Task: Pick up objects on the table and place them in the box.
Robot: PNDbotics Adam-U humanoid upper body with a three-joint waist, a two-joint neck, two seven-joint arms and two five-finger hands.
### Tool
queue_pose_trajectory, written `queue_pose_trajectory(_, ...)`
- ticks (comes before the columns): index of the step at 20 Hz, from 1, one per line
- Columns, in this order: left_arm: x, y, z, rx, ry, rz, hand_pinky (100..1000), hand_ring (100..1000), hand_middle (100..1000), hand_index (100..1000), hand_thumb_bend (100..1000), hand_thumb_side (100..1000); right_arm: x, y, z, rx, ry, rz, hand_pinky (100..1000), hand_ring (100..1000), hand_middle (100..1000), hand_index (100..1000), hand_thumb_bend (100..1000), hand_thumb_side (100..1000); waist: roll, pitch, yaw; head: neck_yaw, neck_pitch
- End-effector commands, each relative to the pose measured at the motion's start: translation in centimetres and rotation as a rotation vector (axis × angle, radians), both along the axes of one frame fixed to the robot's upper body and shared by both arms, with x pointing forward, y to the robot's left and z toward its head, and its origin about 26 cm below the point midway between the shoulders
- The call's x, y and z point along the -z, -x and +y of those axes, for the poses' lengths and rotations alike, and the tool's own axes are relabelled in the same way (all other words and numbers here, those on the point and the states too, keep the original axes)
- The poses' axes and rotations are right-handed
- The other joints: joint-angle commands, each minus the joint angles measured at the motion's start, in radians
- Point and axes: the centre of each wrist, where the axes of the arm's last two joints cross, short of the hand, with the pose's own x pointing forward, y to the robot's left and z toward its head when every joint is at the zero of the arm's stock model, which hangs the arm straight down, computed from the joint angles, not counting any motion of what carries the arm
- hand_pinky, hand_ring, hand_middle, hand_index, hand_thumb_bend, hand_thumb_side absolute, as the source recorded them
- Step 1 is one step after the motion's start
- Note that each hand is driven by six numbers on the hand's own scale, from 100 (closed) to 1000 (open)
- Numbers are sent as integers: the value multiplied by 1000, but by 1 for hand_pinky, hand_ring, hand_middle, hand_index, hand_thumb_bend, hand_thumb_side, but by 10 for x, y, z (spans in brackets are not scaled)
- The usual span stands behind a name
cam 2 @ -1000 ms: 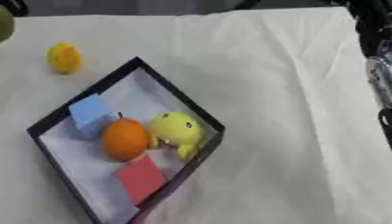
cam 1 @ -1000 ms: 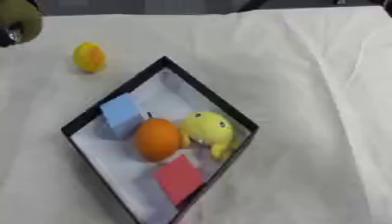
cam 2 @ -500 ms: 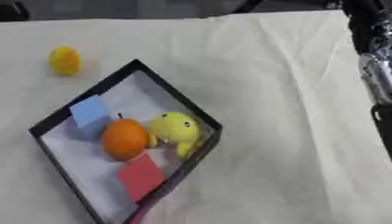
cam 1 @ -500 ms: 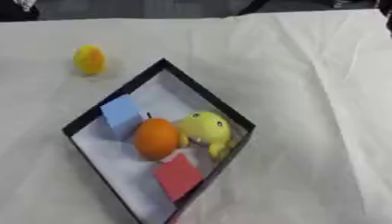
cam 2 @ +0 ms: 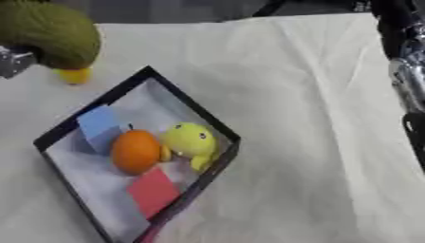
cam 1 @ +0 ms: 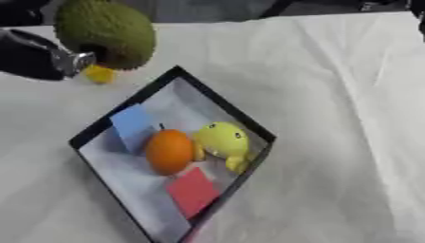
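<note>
Lying skewed like a diamond on the white cloth-covered surface (cam 1: 332,85), the shallow black-rimmed box (cam 1: 249,127) already holds four things. Nearest, toward 6 o'clock, is a flat red square block (cam 1: 192,192); beyond it at centre is a round orange fruit (cam 1: 169,151), touching a yellow duck-like toy (cam 1: 222,140) at its 3 o'clock; a light blue cube (cam 1: 133,124) sits at 10 o'clock of the orange.

Farther off, just outside the box's far corner at 11 o'clock, a small yellow round object (cam 1: 99,74) rests on the cloth, partly hidden. It looks light and smooth, likely to roll, so I would close on it from both sides rather than nudge it. Directly above it hangs a large bumpy green rounded fruit (cam 1: 106,33), carried by the left hand (cam 1: 33,54); it seems bulky, and its rough skin should resist slipping. How the fingers sit on it I cannot tell.

Open room in the box lies at its far corner. The surface from 12 to 5 o'clock is bare cloth. The right arm (cam 2: 407,61) shows along the 3 o'clock edge, its hand partly seen.
</note>
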Motion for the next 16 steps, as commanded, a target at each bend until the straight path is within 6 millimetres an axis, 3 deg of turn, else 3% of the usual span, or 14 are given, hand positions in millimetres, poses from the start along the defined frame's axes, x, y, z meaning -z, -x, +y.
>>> queue_pose_trajectory(1,0,4,1,6,-37,29,725,681,587,517,100,107,-14,3,-3,3,37,-35,924,744,729,822,100,687,11,-39,1,5,0)
queue_pose_trajectory(12,32,3,-20,10,-133,220,738,685,599,552,100,115,-12,2,-2,2,35,-30,924,744,729,821,100,690,8,-37,2,11,4)
queue_pose_trajectory(16,45,3,-24,-30,-177,301,738,687,606,578,100,167,-10,2,-3,7,30,-23,924,744,729,821,100,695,10,-37,4,10,5)
